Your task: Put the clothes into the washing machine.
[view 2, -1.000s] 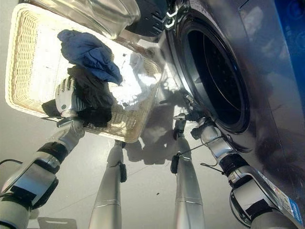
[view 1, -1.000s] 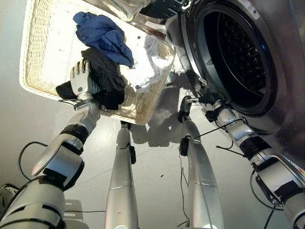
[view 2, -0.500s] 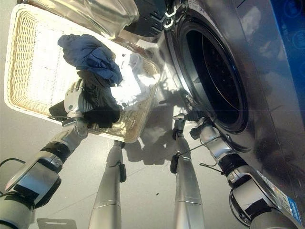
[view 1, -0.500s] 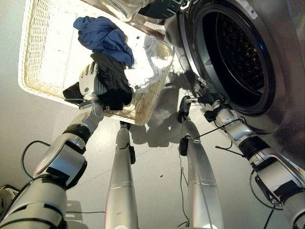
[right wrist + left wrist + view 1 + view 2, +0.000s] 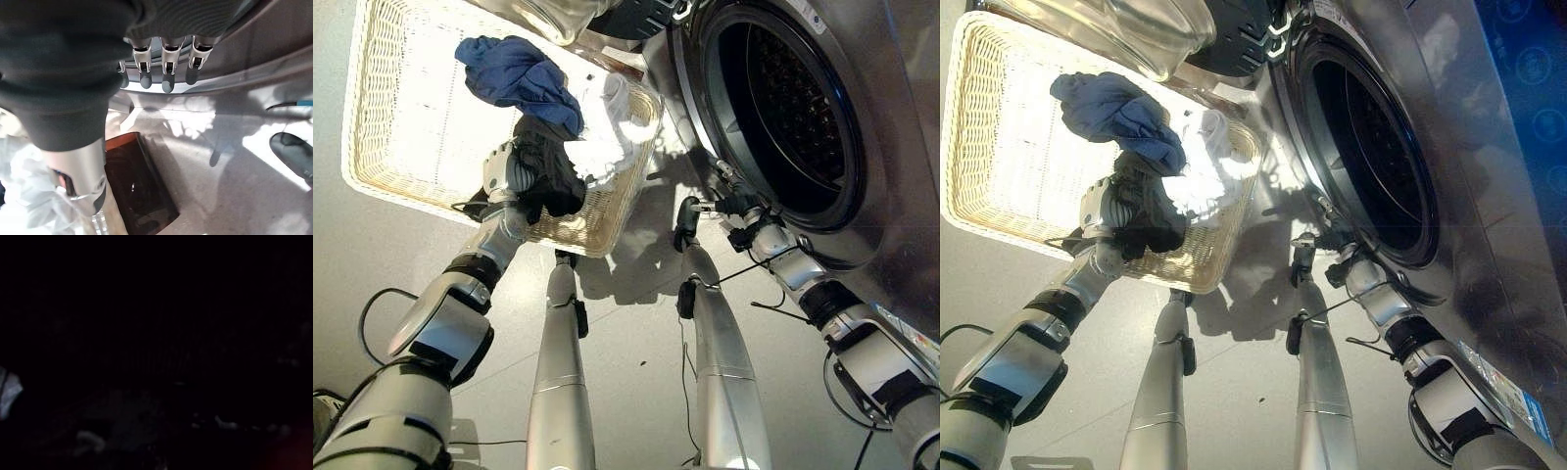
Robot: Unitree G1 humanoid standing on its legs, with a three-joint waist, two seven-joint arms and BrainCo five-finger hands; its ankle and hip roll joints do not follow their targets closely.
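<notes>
The left hand (image 5: 504,168) was clenched on the black garment (image 5: 548,168) at the basket's (image 5: 382,117) near rim, left of centre, while the washing machine's drum (image 5: 783,108) gaped upper right, nearer the relaxed, empty right hand (image 5: 729,201).

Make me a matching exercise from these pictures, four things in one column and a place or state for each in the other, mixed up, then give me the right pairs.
Things:
1. blue garment
2. black garment
3. white garment
4. washing machine door

Places or states:
A. swung open, above the wicker basket
B. in the basket's corner nearest the drum
C. gripped by the left hand
D. lying on top, farther back in the basket

Pairs: 1-D, 2-C, 3-B, 4-A
</notes>
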